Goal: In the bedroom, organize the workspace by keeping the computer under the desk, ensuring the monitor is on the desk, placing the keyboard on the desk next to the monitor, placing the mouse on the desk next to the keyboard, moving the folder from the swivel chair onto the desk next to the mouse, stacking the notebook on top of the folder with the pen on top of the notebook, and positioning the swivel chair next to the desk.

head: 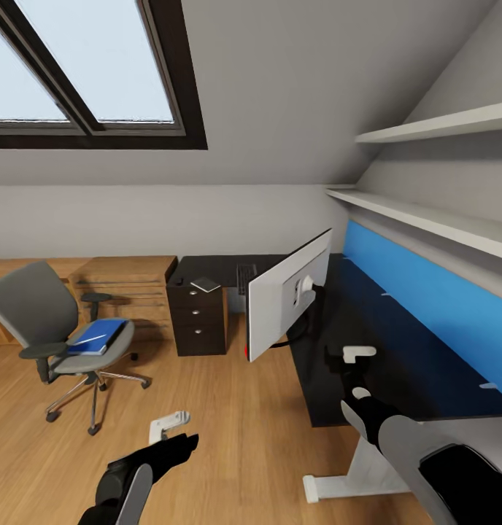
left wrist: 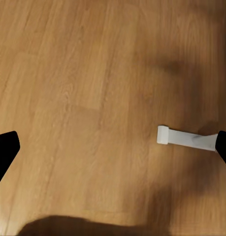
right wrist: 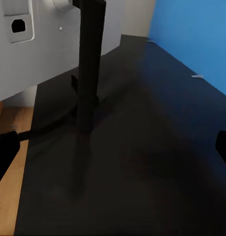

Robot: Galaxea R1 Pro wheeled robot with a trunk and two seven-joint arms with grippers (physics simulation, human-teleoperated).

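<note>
The monitor [head: 287, 292] stands on the black desk [head: 397, 350], its white back toward me. Its black stand [right wrist: 90, 64] rises close ahead of my right gripper [right wrist: 113, 157], which hovers open over the desk top [head: 357, 353]. A dark keyboard [head: 245, 277] lies beyond the monitor. On the drawer unit's top rests the grey notebook [head: 205, 284]. The blue folder [head: 98, 337] lies on the seat of the swivel chair [head: 39, 306] at the left. My left gripper [head: 171, 421] hangs open and empty over the floor [left wrist: 113, 152]. The computer is out of view; the mouse is on the drawer unit's top and the pen on the folder.
A light-wood cabinet [head: 127, 284] stands against the back wall behind the chair. The dark drawer unit [head: 198, 317] sits at the desk's left end. Two wall shelves [head: 426, 211] run above the blue panel [head: 441, 299]. The desk's white foot [head: 338, 483] lies on the wood floor.
</note>
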